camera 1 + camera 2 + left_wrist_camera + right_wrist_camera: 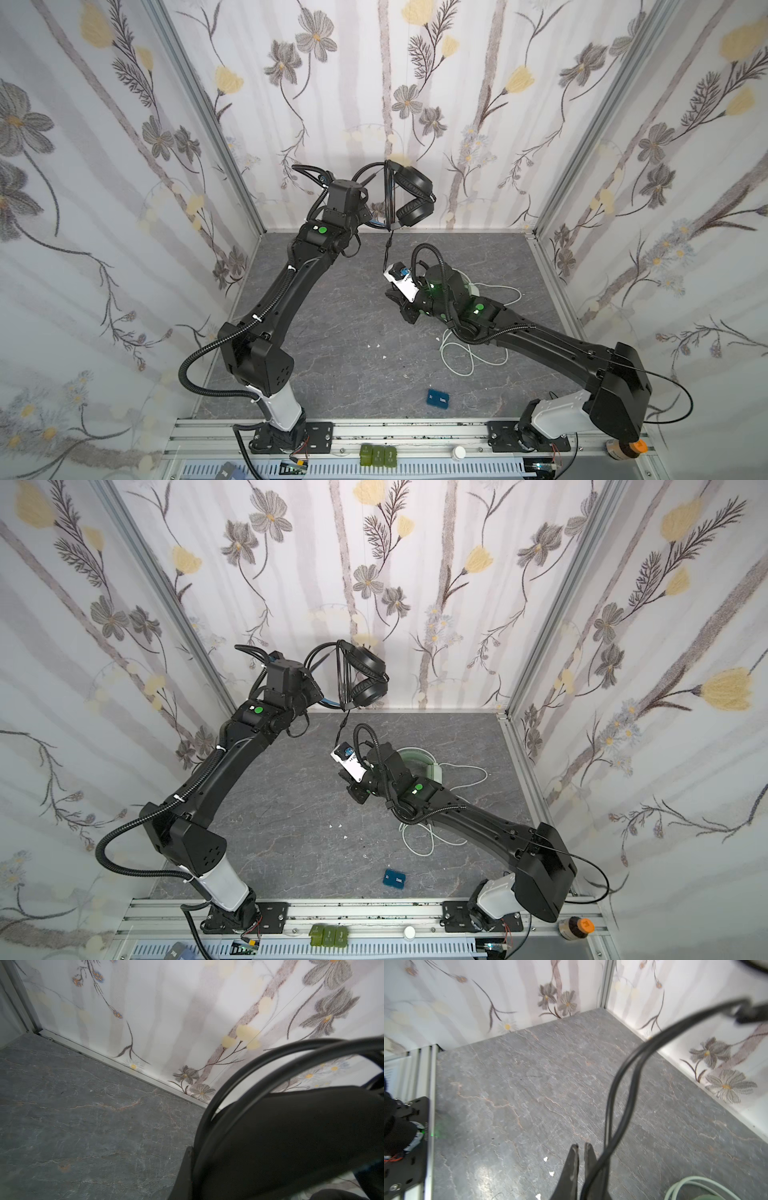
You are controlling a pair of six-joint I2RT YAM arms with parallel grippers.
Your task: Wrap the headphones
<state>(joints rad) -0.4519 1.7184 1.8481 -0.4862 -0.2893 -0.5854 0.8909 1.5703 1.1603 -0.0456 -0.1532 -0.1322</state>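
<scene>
Headphones number two pairs. The black headphones (pixel 411 195) hang clear of the table (pixel 332 332) near the back wall. Their blue inner band sits at the left gripper (pixel 365 218), which is clamped on them. The mint headphones (pixel 415 758) lie flat on the table behind the right arm, with their pale cable (pixel 457 357) looping loosely toward the front.

There are two arms, one small blue box (pixel 438 399) alone near the front edge, three white crumbs (pixel 378 345) mid-table, and three green blocks (pixel 377 455) on the front rail.

The black cable (pixel 388 249) drops from the raised pair toward the right gripper (pixel 581 1151). Only the right wrist view shows that gripper's two fingers, pressed almost together. The cable crosses the outer side of one finger, and I cannot tell whether it is pinched lower down. That view also catches a corner of the mint band.

In a top view the mint arc is plain (pixel 409 752); where the arm covers it, only a sliver shows. The left wrist view shows the black headband's two curved tubes against a dark bulk, and only one finger can be made out there.
</scene>
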